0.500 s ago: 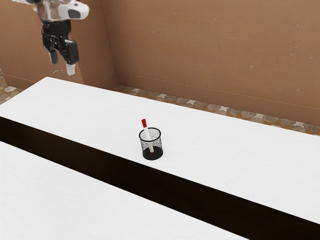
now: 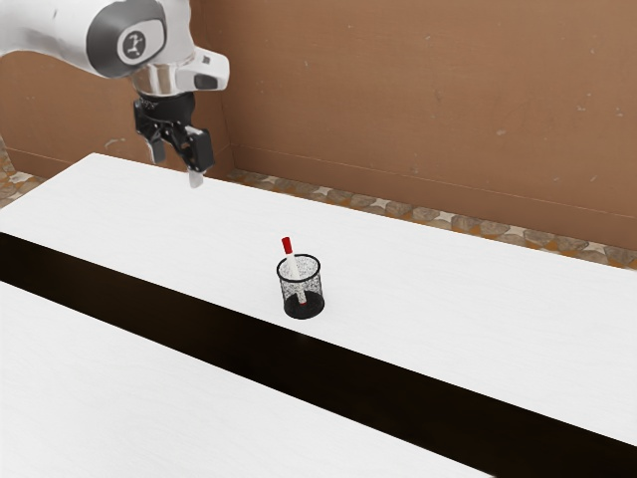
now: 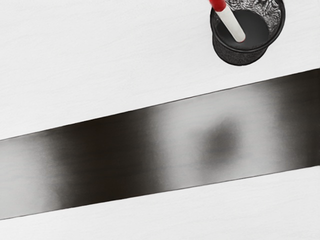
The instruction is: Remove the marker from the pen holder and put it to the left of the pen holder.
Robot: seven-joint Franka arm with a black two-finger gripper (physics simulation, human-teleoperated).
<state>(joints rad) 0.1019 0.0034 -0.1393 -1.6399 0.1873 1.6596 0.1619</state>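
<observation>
The tool [image 2: 177,169] is open: its two fingers stand wide apart, with nothing between them and no hold on anything. It hangs above the desk [image 2: 468,289], fingertips pointing down, toward the exterior view's left and well apart from the holder [image 2: 304,311]. The white arm [image 2: 60,28] enters from the exterior view's upper left. The holder, a round black mesh cup, stands upright on the white surface, near the dark strip [image 2: 398,382] that crosses the desk. The marker [image 2: 287,245] is in the holder, its red end above the rim and its white body running down inside toward the dark base. It is tilted, the red end leaning toward the exterior view's left. The wrist view shows the same arrangement: marker inside, red end up, holder beside the strip and apart from it. Behind the desk are a patterned stone floor [image 2: 428,213] and a brown wall [image 2: 398,100].
</observation>
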